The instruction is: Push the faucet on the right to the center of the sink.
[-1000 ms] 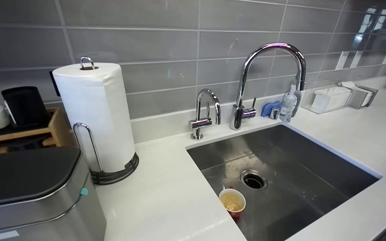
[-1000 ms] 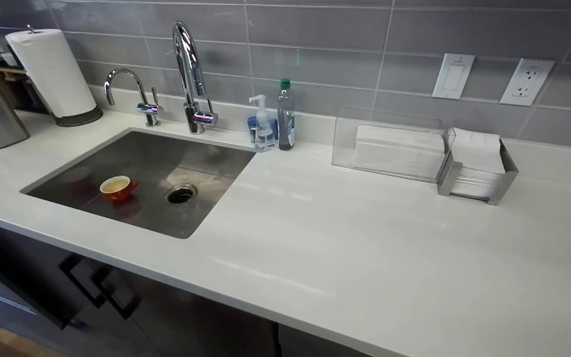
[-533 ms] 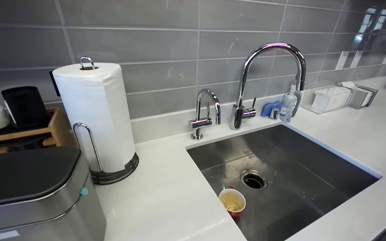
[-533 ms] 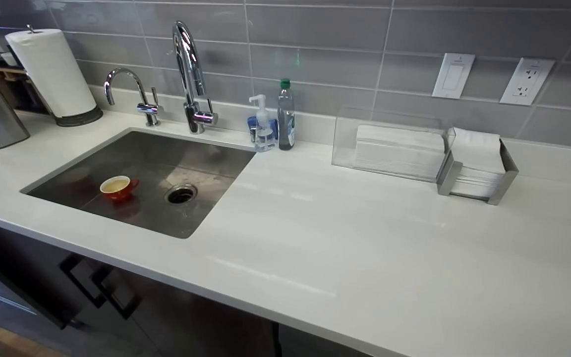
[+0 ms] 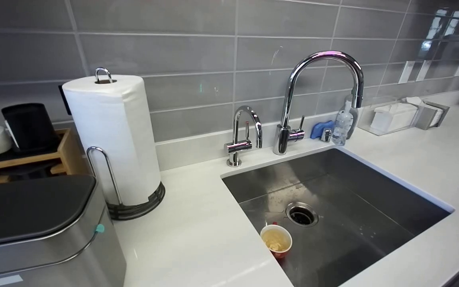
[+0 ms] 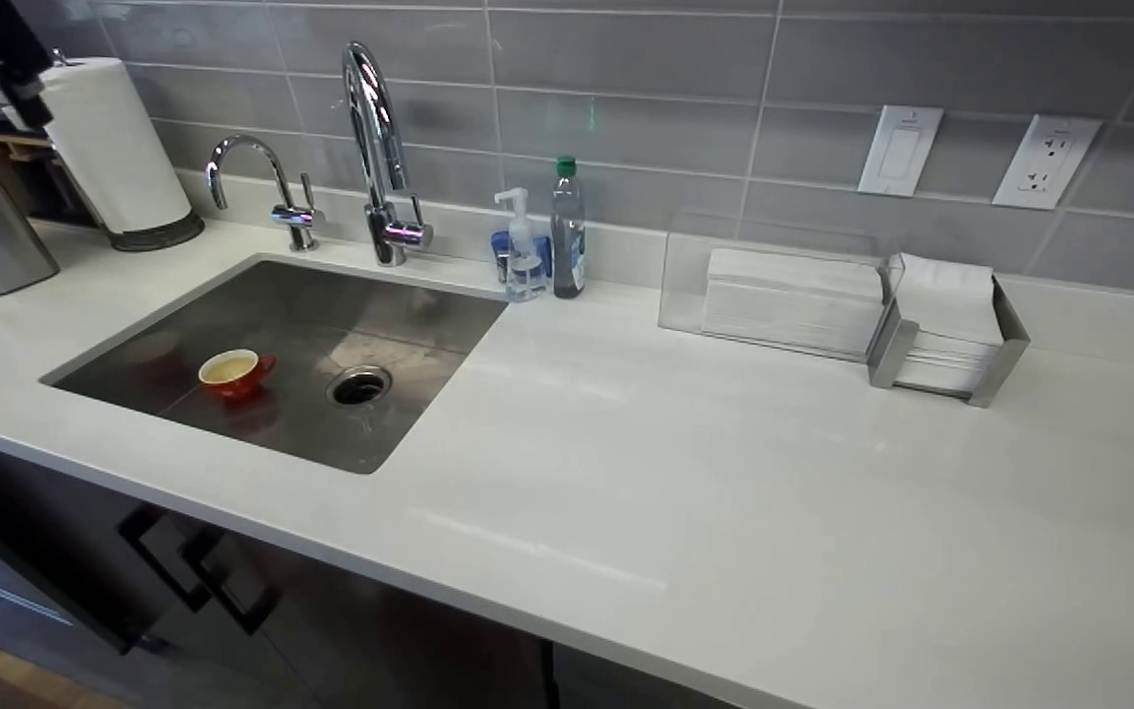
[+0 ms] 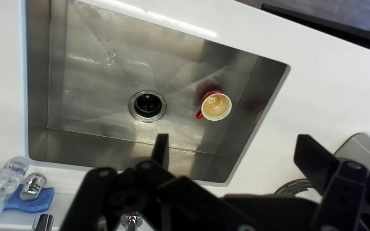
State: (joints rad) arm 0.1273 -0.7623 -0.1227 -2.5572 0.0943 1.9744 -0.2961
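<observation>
The tall chrome gooseneck faucet [image 5: 288, 99] stands behind the sink [image 5: 393, 199]; it also shows in an exterior view [image 6: 386, 226]. Its spout arches sideways towards the soap bottles. The sink's back wall shows in the wrist view [image 7: 82, 147]. Chrome parts at that view's bottom edge are cut off; I cannot tell which tap they belong to. My gripper [image 7: 233, 137] is open and empty, its fingers spread above the sink's back corner and counter. In an exterior view the dark gripper [image 6: 16, 69] enters at the top left, in front of the paper towel roll, apart from the faucet.
A small curved tap [image 5: 237, 146] stands beside the faucet. A red cup [image 7: 216, 106] with liquid sits in the sink. Soap bottles [image 6: 526, 266], a paper towel roll [image 5: 110, 139], a steel bin [image 5: 42, 223] and a clear box of paper towels [image 6: 791, 300] stand along the counter.
My gripper has come into an exterior view at the top left; it was out of that view before. The faucet, cup and other things have not moved.
</observation>
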